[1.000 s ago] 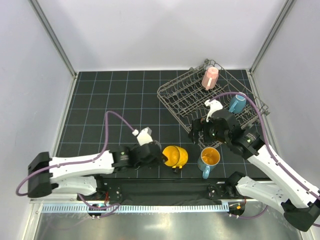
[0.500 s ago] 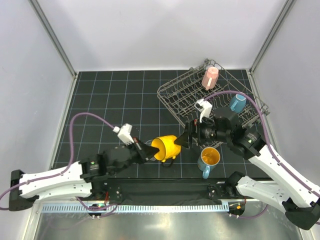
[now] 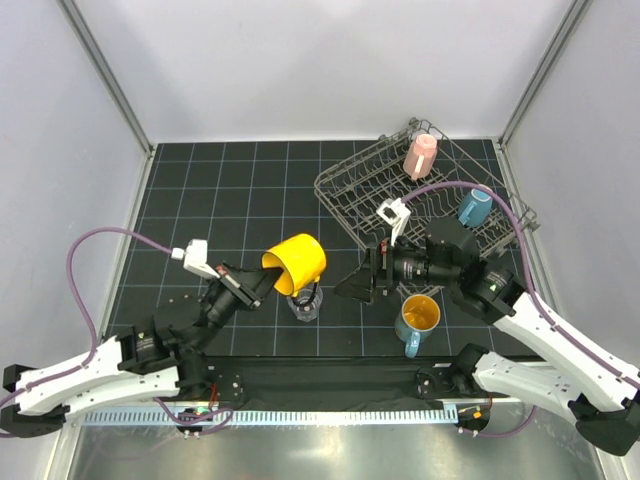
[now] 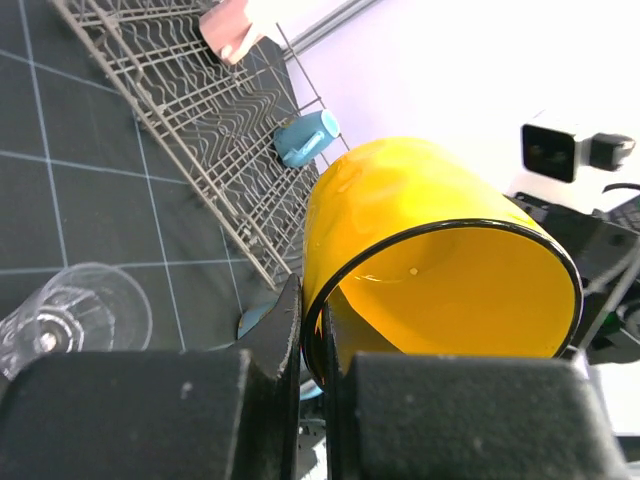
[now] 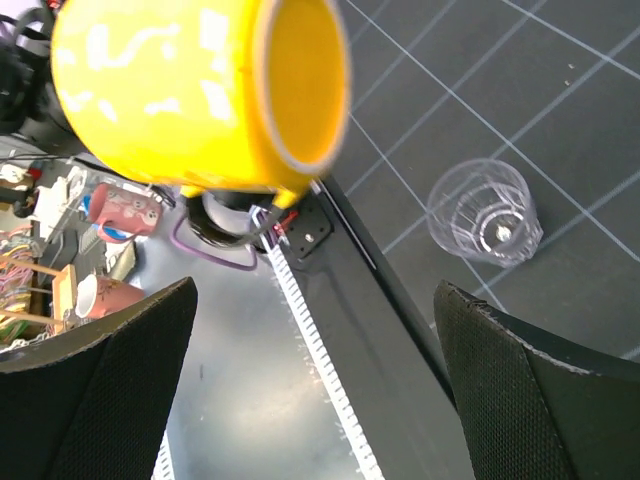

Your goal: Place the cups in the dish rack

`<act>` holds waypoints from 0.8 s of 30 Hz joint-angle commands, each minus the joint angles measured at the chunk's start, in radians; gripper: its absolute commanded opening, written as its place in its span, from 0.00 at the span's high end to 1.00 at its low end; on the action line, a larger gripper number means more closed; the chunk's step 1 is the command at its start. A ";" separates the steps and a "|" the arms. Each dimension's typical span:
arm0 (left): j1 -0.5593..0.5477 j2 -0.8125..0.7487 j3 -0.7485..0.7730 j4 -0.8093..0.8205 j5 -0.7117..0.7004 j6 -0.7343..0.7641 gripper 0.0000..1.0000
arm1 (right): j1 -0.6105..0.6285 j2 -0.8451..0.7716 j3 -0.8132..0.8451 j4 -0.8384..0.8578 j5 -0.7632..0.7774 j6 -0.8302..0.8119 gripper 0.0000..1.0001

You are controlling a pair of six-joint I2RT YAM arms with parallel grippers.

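Bright, even light throughout; the yellow mug [image 5: 190,95] looks slightly blurred, perhaps overexposed

A yellow mug [image 4: 430,230] shows a smooth, glossy glaze that catches bright highlights, while the black fingers [image 4: 200,410] of the left gripper [image 4: 312,320] look matt and faintly grainy, like moulded plastic. The clear glass tumbler [image 3: 305,303] is transparent and shiny. The dish rack [image 3: 350,190] is thin grey metal wire, and the table [image 3: 200,200] has a matt black gridded surface.

glass tumbler [image 3: 305,303] beneath yellow mug [image 3: 296,262], blue mug [image 3: 418,318] before dish rack [image 3: 345,195], open mat [image 3: 200,200] at left
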 commanded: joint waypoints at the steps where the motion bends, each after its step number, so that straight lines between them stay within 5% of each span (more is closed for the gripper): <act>1: 0.002 0.060 0.054 0.248 -0.024 0.055 1.00 | 0.010 -0.007 -0.007 0.131 -0.034 0.030 0.01; 8: 0.054 0.284 0.162 0.390 0.113 0.127 1.00 | 0.010 -0.090 -0.021 0.062 0.101 0.002 0.01; 16: 0.316 0.499 0.259 0.475 0.459 -0.020 1.00 | 0.007 -0.170 -0.055 -0.082 0.278 0.011 0.01; 20: 0.353 0.518 0.238 0.553 0.532 -0.051 1.00 | 0.007 -0.159 -0.079 -0.046 0.247 0.035 0.01; 24: 0.354 0.462 0.140 0.731 0.601 -0.043 1.00 | 0.006 -0.113 -0.072 0.071 0.057 0.086 0.01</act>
